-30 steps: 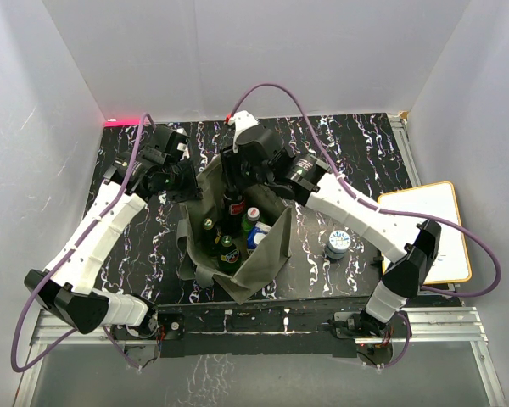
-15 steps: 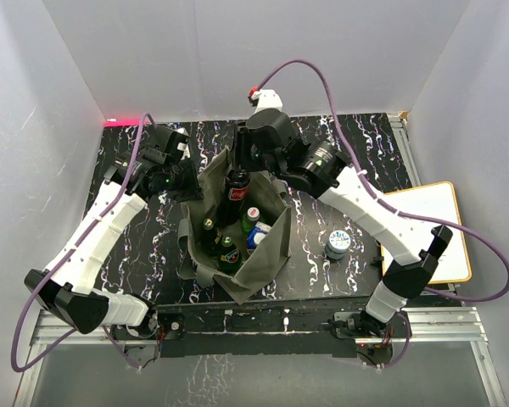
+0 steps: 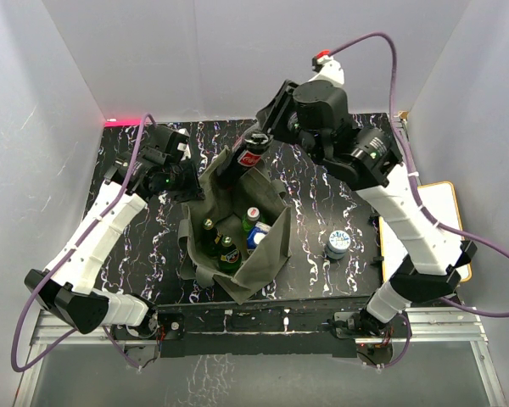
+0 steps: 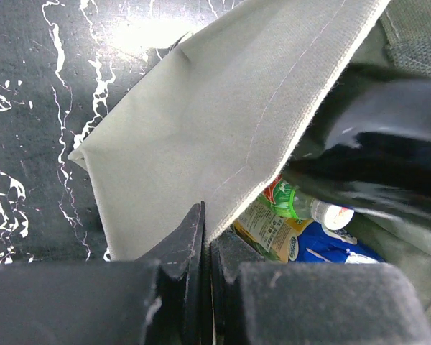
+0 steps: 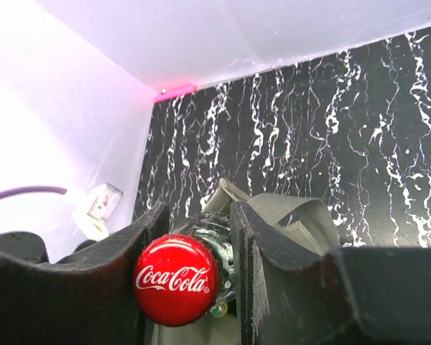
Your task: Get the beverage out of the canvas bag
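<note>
From above I see a black, white-veined table (image 3: 322,161) boxed in by pale walls. The canvas bag (image 3: 270,248) stands open near the middle. Inside it are two green bottles (image 3: 210,227) toward its left, a white-capped bottle (image 3: 251,215) and a blue pack (image 3: 256,238). The right gripper (image 3: 261,142) pinches the neck of the cola bottle (image 3: 248,159), which hangs tilted above the bag's far rim. I cannot tell whether its base has cleared the rim. The left gripper (image 3: 185,181) sits at the bag's far left edge. A small blue-and-white tin (image 3: 338,244) stands on the table right of the bag, and a white board (image 3: 424,212) lies further right.

Through the left wrist camera, the left gripper (image 4: 207,224) is pressed together on the bag's (image 4: 223,108) fabric edge. Below the fold I make out a green bottle (image 4: 291,203) and the blue pack (image 4: 323,249).

Through the right wrist camera, the right gripper (image 5: 199,219) clamps the cola bottle (image 5: 176,279) just under its red cap. A grey strap of the bag (image 5: 294,214) shows beyond it, over the table (image 5: 309,122)
</note>
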